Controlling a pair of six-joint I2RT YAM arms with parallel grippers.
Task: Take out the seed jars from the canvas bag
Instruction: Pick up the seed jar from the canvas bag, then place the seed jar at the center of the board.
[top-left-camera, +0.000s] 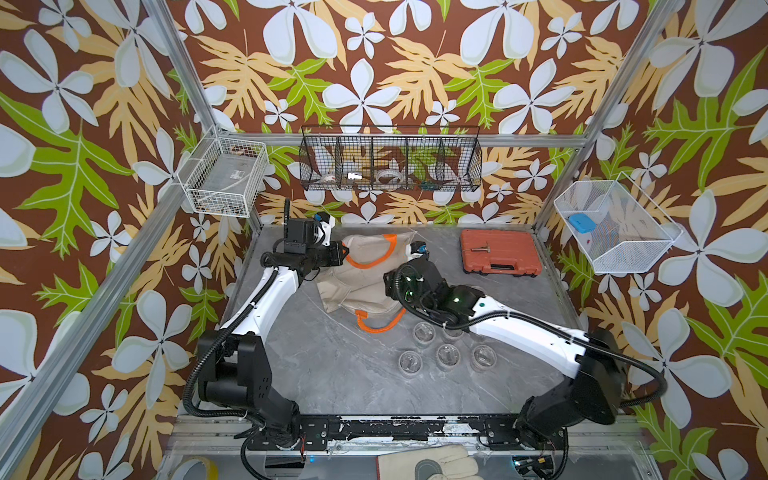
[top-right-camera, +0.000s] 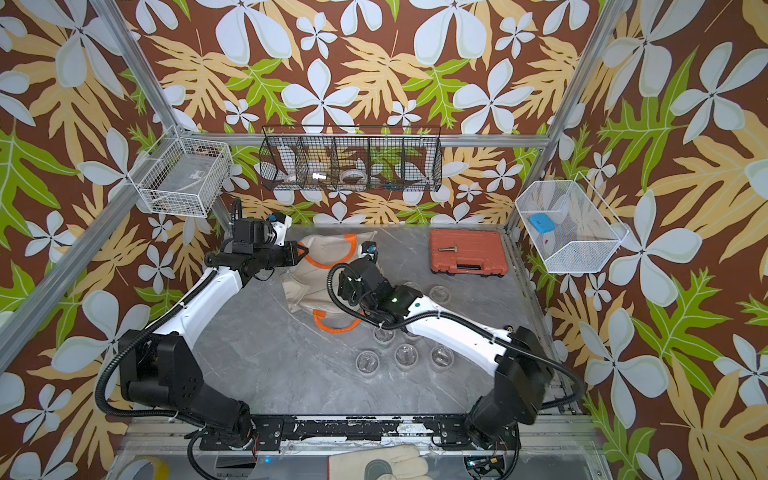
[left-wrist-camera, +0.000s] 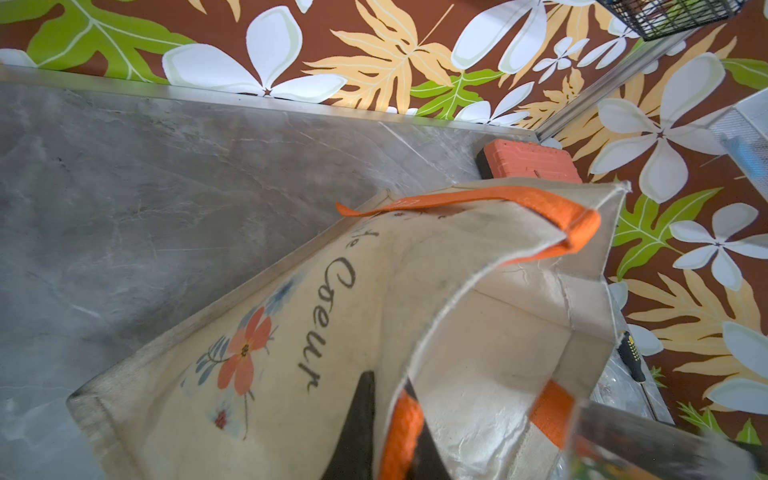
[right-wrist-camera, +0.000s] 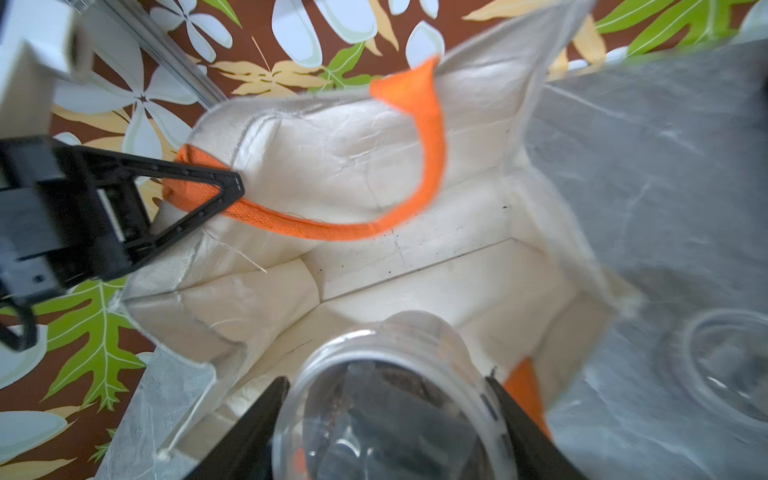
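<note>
The beige canvas bag (top-left-camera: 365, 274) (top-right-camera: 320, 270) lies at the back middle of the table with its mouth held open. My left gripper (left-wrist-camera: 395, 432) (top-left-camera: 344, 251) is shut on the bag's rim and orange handle (left-wrist-camera: 401, 436) and lifts that side. In the right wrist view my right gripper (right-wrist-camera: 387, 380) is shut on a clear seed jar (right-wrist-camera: 395, 415) at the bag's mouth, with a greyish packet showing through it. The bag's pale inside (right-wrist-camera: 415, 282) behind the jar looks bare. Several seed jars (top-left-camera: 449, 356) (top-right-camera: 406, 355) stand on the table in front of the bag. Another jar (right-wrist-camera: 731, 365) stands beside the bag.
An orange-red tool case (top-left-camera: 500, 252) lies at the back right. Wire baskets (top-left-camera: 390, 160) hang on the back and side walls. A work glove (top-left-camera: 428, 465) and a tape roll (top-left-camera: 195, 469) lie below the table's front rail.
</note>
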